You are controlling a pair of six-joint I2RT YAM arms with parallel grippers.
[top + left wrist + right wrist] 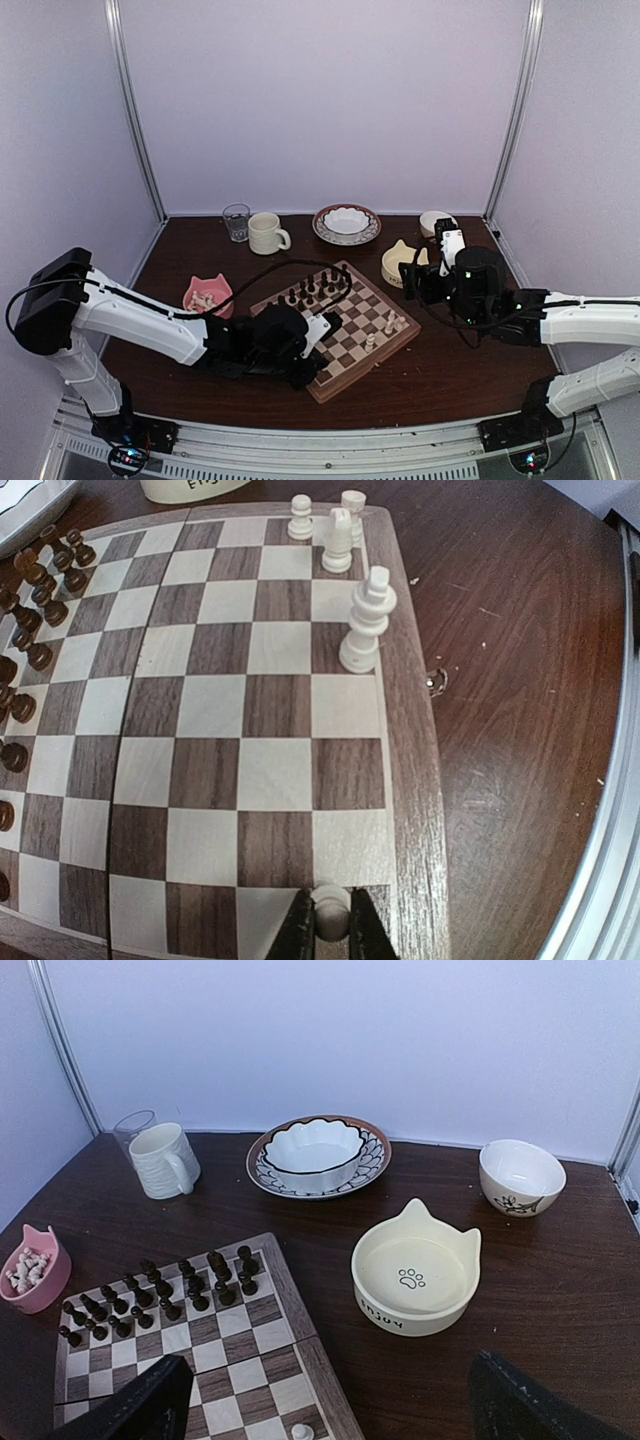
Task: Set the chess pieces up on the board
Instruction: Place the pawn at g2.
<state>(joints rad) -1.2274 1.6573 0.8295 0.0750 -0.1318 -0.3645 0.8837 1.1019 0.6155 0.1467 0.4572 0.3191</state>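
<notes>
Left wrist: piece [331,908] beside board rim [405,780]

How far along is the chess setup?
Done: dark pieces stand in two rows, four cream pieces sit along the board's edge. In hand: left gripper clamps another cream piece at that edge. Left: more cream pieces in the pink bowl; right gripper open, empty.

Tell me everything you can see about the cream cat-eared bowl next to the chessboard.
The glossy cream cat-eared bowl, ceramic by its look, stands upright on the dark brown wooden tabletop, right of the checked wooden chessboard and clear of it. It is empty; a small dark paw print marks its floor, dark lettering its outer wall. Only the table touches it.
</notes>
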